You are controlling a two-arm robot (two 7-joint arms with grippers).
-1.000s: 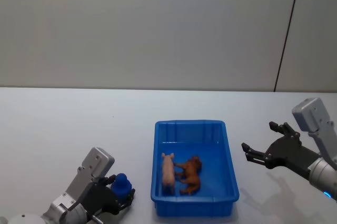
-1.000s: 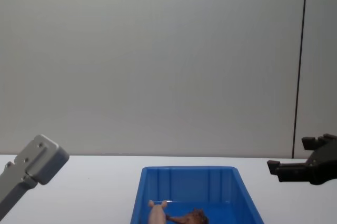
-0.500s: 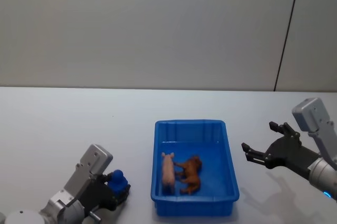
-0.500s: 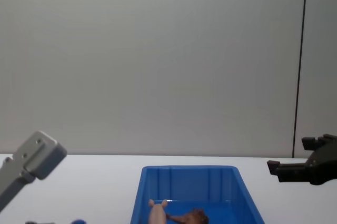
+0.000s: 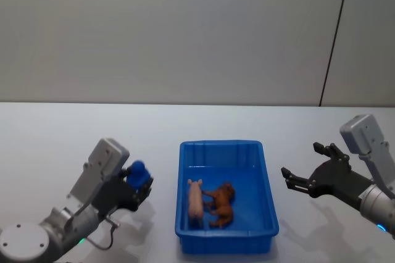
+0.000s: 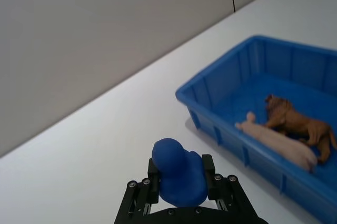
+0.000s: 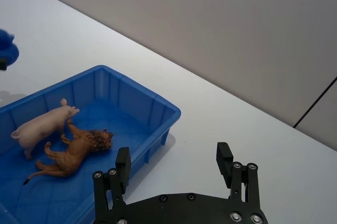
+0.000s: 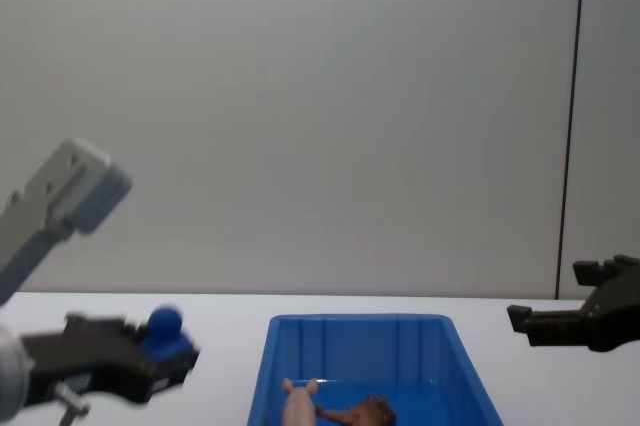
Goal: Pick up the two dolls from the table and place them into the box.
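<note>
Spanning the view, a white worktop [image 5: 185,124] meets a plain grey wall. One blue box [image 5: 226,198] sits between the two end effectors, holding two dolls: a pink one [image 5: 195,202] touching a brown one [image 5: 221,205]. Left end effector [image 5: 141,183], raised left of the box, pinches one blue thing [image 5: 137,173], its lower part hidden. Right end effector [image 5: 303,173], spread and empty, hovers right of the box.

Even, soft lighting throughout; faint shadows are cast on the table [image 5: 185,124], and slight blur is seen in the chest view.
</note>
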